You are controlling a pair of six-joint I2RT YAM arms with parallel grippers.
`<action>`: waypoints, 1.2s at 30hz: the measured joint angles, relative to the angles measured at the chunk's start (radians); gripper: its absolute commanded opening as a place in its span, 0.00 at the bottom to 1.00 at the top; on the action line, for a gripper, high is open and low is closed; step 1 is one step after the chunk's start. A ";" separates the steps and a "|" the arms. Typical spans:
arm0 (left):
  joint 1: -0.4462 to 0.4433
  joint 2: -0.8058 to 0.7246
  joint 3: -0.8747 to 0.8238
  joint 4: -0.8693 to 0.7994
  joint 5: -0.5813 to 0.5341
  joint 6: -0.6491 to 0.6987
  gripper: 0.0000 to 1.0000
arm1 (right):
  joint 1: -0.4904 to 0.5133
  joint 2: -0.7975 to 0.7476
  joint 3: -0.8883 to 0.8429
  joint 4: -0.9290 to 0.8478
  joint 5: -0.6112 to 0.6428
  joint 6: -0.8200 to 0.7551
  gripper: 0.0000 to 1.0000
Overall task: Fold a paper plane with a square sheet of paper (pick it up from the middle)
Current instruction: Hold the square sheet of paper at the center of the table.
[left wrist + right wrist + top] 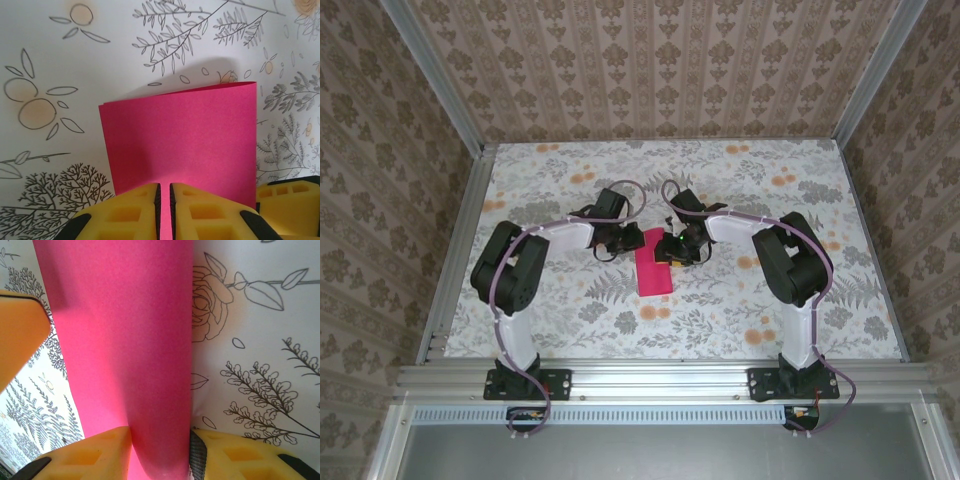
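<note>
Under left wrist | left pincer (165, 194) over sheet (180, 135) | right pincer (160, 436) clasps rounded fold

Black-and-white arms (517, 335), purple cables (546, 400), yellow fingers (125, 215).

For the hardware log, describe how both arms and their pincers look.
The left arm and right arm have white links between bulky black joint housings, with a mauve cable running along each. The left pincer and right pincer have yellow moulded fingers with square recessed pockets and black trim.
</note>
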 measured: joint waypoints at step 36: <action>0.000 0.018 0.000 -0.032 0.010 0.000 0.14 | 0.005 0.019 0.026 -0.033 0.011 -0.008 0.41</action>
